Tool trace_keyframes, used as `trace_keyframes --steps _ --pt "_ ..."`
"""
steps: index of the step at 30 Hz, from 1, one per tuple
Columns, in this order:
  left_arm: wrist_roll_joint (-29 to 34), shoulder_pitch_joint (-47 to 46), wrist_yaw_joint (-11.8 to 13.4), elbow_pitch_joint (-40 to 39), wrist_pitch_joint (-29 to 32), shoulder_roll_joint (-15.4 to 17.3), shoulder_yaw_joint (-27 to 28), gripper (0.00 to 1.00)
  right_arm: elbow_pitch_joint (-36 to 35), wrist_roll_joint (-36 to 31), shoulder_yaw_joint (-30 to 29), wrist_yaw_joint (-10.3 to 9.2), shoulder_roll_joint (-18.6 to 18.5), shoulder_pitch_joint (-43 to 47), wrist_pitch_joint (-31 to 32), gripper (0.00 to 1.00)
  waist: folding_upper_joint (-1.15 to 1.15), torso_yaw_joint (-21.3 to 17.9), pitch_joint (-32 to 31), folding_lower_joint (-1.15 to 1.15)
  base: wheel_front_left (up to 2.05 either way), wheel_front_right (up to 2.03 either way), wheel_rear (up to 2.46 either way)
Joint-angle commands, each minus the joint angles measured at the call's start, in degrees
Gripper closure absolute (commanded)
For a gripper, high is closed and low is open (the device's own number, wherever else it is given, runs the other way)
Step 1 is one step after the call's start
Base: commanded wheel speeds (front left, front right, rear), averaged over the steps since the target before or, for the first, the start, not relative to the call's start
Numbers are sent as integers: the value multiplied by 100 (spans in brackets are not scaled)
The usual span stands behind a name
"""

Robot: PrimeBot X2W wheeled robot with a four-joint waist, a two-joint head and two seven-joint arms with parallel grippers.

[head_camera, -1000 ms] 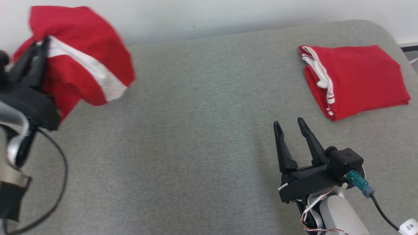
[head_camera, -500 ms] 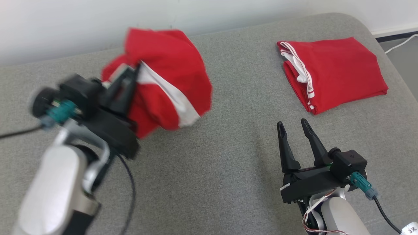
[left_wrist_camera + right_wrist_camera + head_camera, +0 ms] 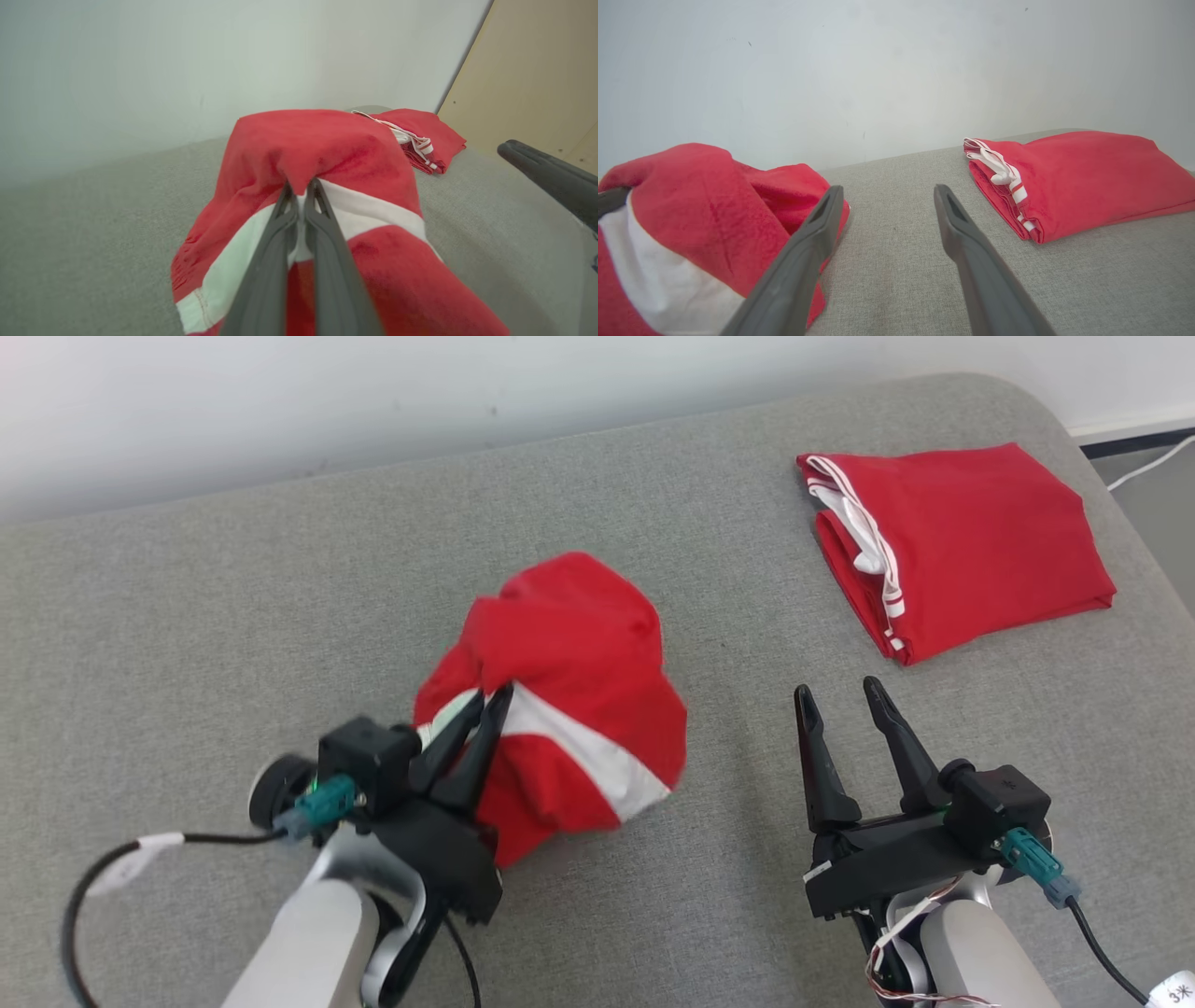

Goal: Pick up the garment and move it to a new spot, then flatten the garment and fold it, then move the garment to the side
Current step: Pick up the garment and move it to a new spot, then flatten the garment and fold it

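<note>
- left gripper [image 3: 495, 693]: fingers pressed together, pinching the garment [image 3: 569, 644] on its white band. The red cloth bunches over and past the fingertips.
- garment hangs as a crumpled ball from that single pinch point, so it isn't spread. Its lower edge is at or just above the grey bench [image 3: 233, 616]; can't tell if it touches.
- judged step: carrying to the new spot. The ball is over the bare middle of the bench, which leaves room for flattening.
- right gripper [image 3: 836, 687]: fingers spread wide, empty, low over the bench. The garment is off to its left, not touching; probably parked ready to take a second edge.
- folded red garment [image 3: 971, 541] with striped trim lies beyond the right gripper, slightly to its right, well apart from the held one. That leaves the work area free.
- risk: a one-point grip could set the cloth down twisted, with corners hard to find.
</note>
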Motion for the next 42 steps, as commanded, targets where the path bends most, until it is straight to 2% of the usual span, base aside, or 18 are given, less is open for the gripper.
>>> trace_keyframes --steps 1,7,8,9,10,17,24,26,28,29,33,42 --pt "26 134 -32 177 -127 13 -24 100 16 -30 8 3 -40 9 -12 0 0 20 0 0 0 0 0" --pt "-15 288 -134 763 -448 -93 -203 100 42 -22 21 3 -71 -11 -12 0 0 82 -4 0 0 0 0" --pt "-3 310 -147 875 -491 -107 -247 75 48 -30 22 3 -73 -11 -12 0 0 94 -8 0 0 0 0" --pt "11 324 -154 946 -553 -131 -289 21 53 -34 19 3 -77 -9 -12 0 0 107 -16 0 0 0 0" --pt "18 329 -174 990 -617 -160 -329 0 59 -34 20 3 -81 -6 -12 0 0 120 -28 0 0 0 0" --pt "83 483 -86 758 -930 -181 -435 0 90 -15 -16 3 -90 124 -12 0 0 205 -205 0 0 0 0" --pt "-9 667 161 262 -772 203 -83 0 87 16 -23 3 -54 182 -12 0 0 233 -295 0 0 0 0" --pt "-139 627 92 220 -797 236 -1 0 86 35 -19 3 -56 164 -12 0 0 231 -287 0 0 0 0" --pt "-164 561 45 408 -675 424 75 0 82 51 7 2 -58 144 -12 0 0 198 -263 0 0 0 0" --pt "-409 453 -59 607 -682 389 187 0 75 52 8 3 -52 119 -12 0 0 160 -233 0 0 0 0" --pt "-403 301 -170 1128 -670 499 183 0 80 45 16 3 -57 91 -13 0 0 46 -150 0 0 0 0" --pt "-595 41 -305 1977 -730 362 95 0 53 47 -51 3 -102 59 -12 0 0 -79 -13 0 0 0 0"
